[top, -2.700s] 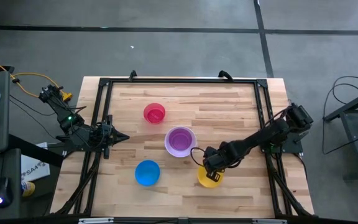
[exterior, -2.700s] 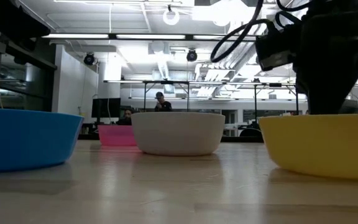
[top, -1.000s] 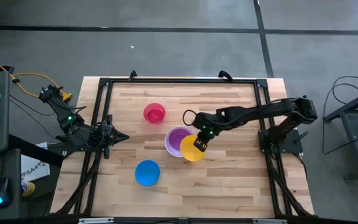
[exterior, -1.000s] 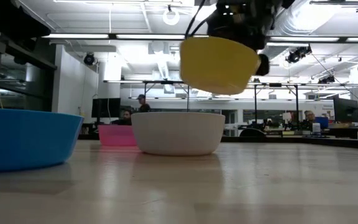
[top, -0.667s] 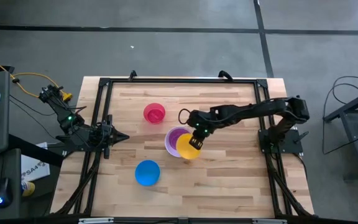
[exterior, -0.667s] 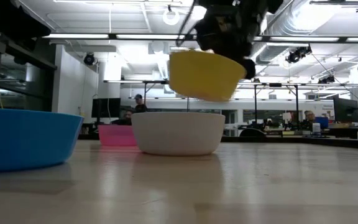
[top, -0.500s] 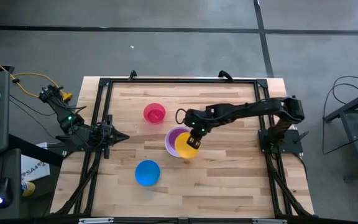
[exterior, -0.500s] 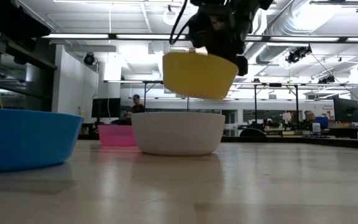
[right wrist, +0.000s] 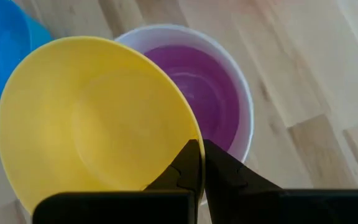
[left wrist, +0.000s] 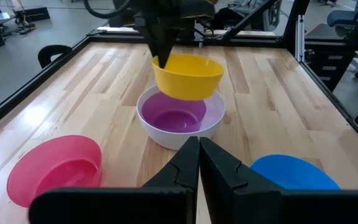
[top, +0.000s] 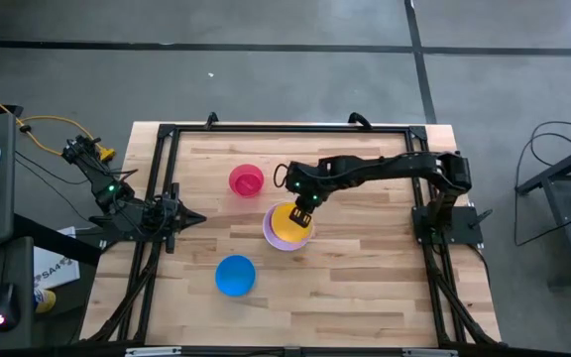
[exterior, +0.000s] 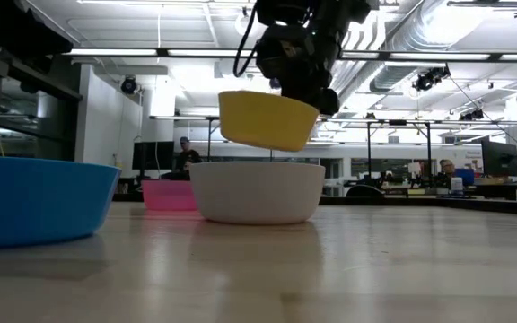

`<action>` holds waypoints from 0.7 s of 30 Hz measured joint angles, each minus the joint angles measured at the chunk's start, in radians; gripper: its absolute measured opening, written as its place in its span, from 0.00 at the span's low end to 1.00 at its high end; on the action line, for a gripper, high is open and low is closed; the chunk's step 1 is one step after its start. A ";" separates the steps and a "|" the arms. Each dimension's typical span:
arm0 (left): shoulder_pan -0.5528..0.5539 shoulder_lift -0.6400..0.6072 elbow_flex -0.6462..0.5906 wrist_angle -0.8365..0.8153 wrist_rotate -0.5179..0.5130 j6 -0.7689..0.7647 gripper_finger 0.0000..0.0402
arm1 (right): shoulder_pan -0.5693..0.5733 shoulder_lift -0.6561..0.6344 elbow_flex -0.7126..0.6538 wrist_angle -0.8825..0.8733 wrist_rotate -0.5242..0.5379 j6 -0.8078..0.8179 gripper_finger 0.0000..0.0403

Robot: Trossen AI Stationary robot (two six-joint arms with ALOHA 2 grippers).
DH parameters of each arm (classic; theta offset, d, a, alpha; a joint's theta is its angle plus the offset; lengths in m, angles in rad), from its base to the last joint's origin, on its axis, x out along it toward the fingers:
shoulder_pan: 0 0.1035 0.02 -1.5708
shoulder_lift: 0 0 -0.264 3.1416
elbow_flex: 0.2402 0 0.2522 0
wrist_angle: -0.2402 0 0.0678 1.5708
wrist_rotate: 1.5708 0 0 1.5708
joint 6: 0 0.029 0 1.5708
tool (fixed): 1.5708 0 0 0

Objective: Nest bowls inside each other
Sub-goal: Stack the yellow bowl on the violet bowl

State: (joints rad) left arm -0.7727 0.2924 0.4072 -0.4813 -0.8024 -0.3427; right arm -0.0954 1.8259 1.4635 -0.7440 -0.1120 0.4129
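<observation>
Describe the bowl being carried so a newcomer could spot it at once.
Start at the white bowl mid-table, which has the purple bowl nested inside. The yellow bowl hangs just above them, rim pinched in the right pincer. It is the only bowl off the table.

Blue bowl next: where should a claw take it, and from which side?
Pinch the blue bowl by its thin rim, coming straight down, one finger inside the wall and one outside. It sits upright and open, apart from the other bowls. The wall is likely too wide to span.

- Yellow bowl (top: 287, 221): airborne, tilted, above stack.
- Purple bowl (left wrist: 178, 116) nested in white bowl (exterior: 257, 191), mid-table.
- Pink-red bowl (top: 247, 180), blue bowl (top: 235, 275): separate, upright.
</observation>
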 joint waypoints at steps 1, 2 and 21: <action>0.000 0.000 0.000 -0.001 0.000 0.001 0.03 | -0.006 0.000 0.000 0.001 0.000 0.000 0.01; 0.000 0.000 0.000 0.000 0.000 0.002 0.03 | -0.011 0.000 0.000 0.000 -0.002 0.000 0.01; 0.000 0.000 0.000 0.000 -0.002 0.005 0.03 | -0.023 0.050 0.001 0.061 -0.047 -0.026 0.01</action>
State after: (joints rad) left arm -0.7727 0.2924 0.4072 -0.4816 -0.8042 -0.3374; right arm -0.1188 1.8763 1.4643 -0.6826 -0.1593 0.3868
